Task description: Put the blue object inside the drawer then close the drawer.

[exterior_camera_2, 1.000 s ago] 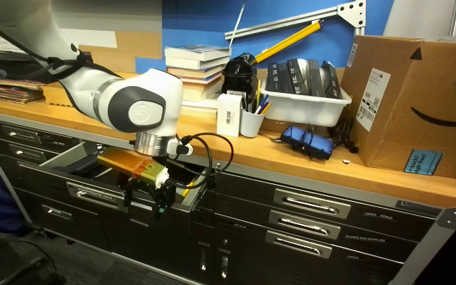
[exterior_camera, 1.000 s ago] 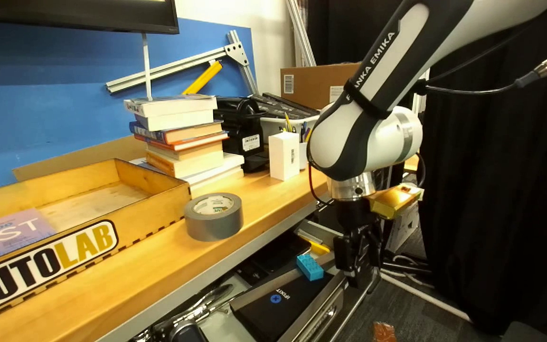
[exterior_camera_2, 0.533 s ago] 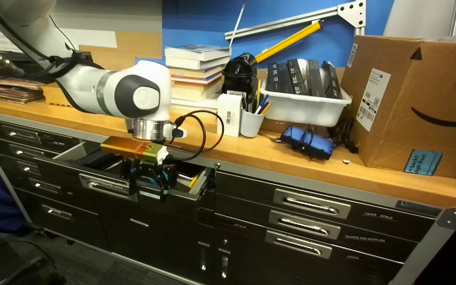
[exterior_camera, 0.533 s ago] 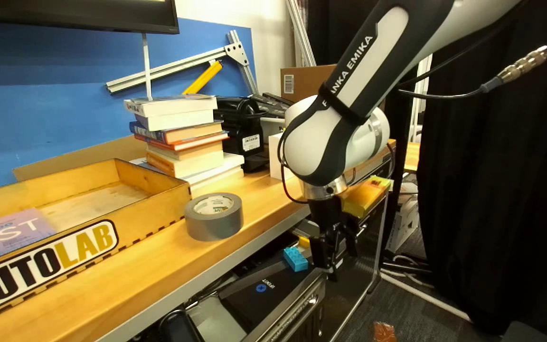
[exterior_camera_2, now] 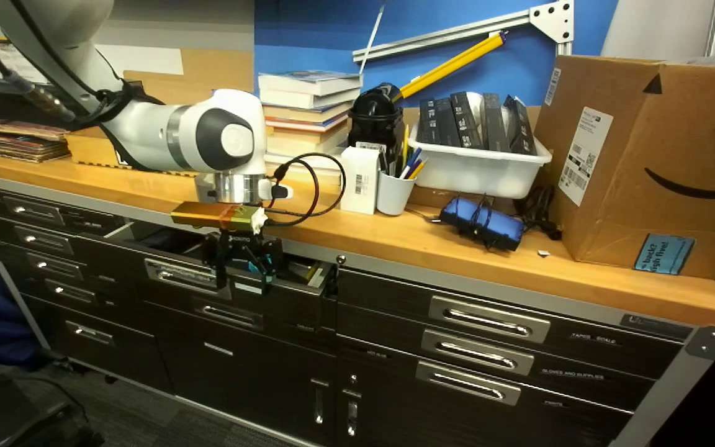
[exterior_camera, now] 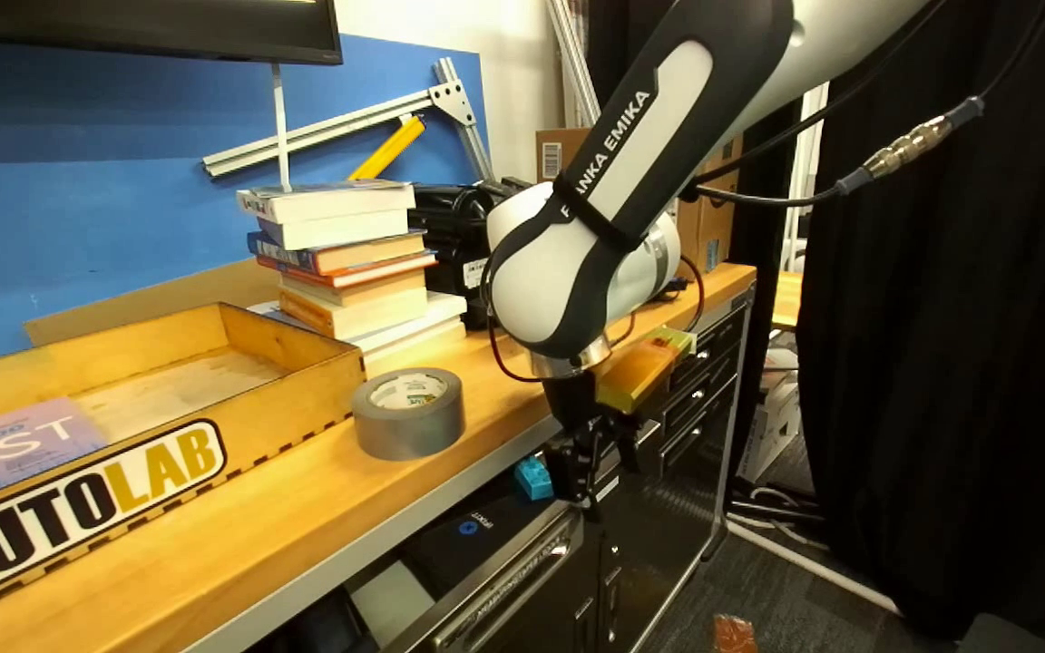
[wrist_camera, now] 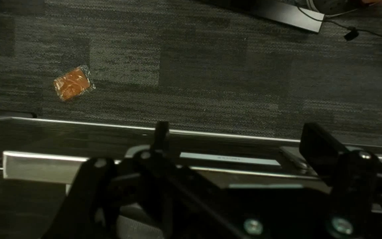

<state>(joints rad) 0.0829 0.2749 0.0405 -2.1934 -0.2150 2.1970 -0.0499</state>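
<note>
The blue object [exterior_camera: 533, 478], a small light-blue block, lies inside the drawer on a black box. In an exterior view it shows only in part behind the fingers [exterior_camera_2: 253, 267]; the wrist view does not show it. The drawer [exterior_camera: 509, 580] is partly open, with its dark front and handle strip out past the bench edge; it also shows in an exterior view [exterior_camera_2: 298, 301]. My gripper [exterior_camera: 609, 481] is at the drawer's front edge, fingers pointing down, also seen in an exterior view [exterior_camera_2: 242, 285]. In the wrist view the gripper [wrist_camera: 237, 139] is open with nothing between its fingers.
The wooden bench top [exterior_camera: 305, 490] runs above the drawer, with a grey tape roll [exterior_camera: 407, 413] and a wooden tray [exterior_camera: 296, 390] on it. Books [exterior_camera: 350, 263], a white box [exterior_camera_2: 359, 180] and a pen cup [exterior_camera_2: 395, 192] stand behind. An orange packet [wrist_camera: 73, 83] lies on the floor.
The arm has moved toward the bench and the drawer has slid inward with it, now less open. The blue object has moved inward along with the drawer.
</note>
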